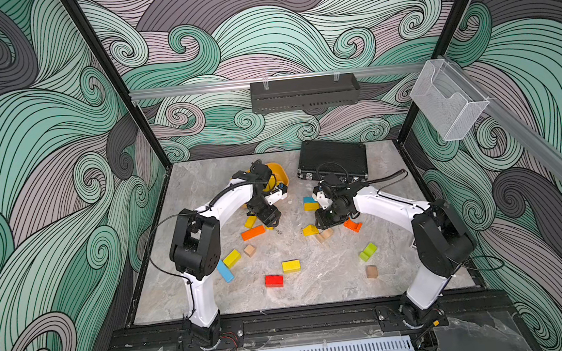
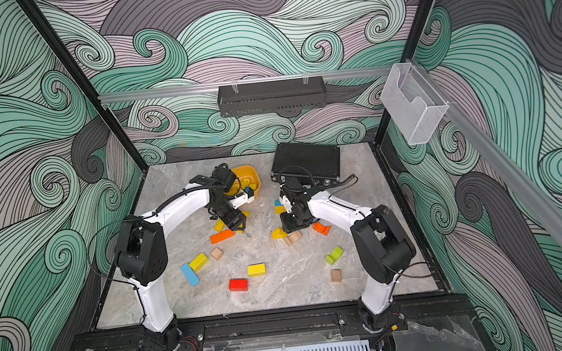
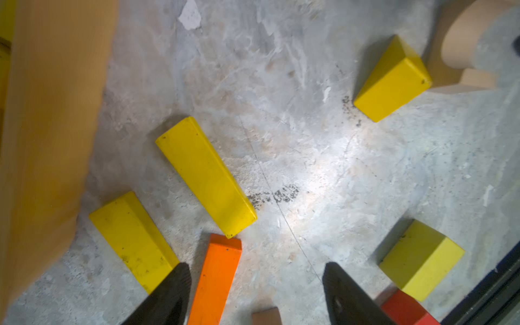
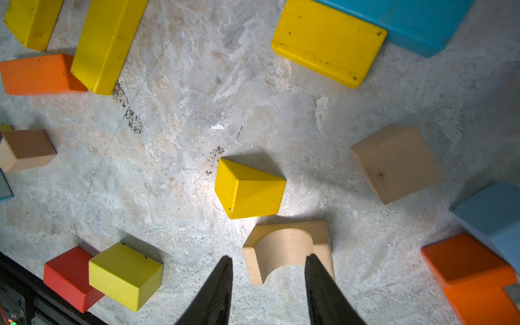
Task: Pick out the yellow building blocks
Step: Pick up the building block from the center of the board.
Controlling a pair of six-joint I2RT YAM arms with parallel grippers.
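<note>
Swirl-patterned green and grey walls (image 1: 19, 139) enclose a grey marbled tabletop (image 1: 337, 284). Toward the left, the left gripper (image 3: 256, 266) hovers, jaws spread and empty, over yellow building blocks (image 3: 205, 177) beside an orange bar (image 3: 216, 281), near the orange-yellow tub (image 1: 284, 176). Rightward, the right gripper (image 4: 268, 257), partly spread and empty, hangs by a yellow wedge (image 4: 249, 191). A black case (image 1: 333, 162) lies behind.

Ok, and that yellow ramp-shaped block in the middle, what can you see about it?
The yellow wedge is small, seemingly wood, painted glossy bright yellow with tiny dark chips at its edges. It has a triangular end and one sloping face. It lies on the grey marbled table, close beside a plain wooden arch; nothing grips it.
</note>
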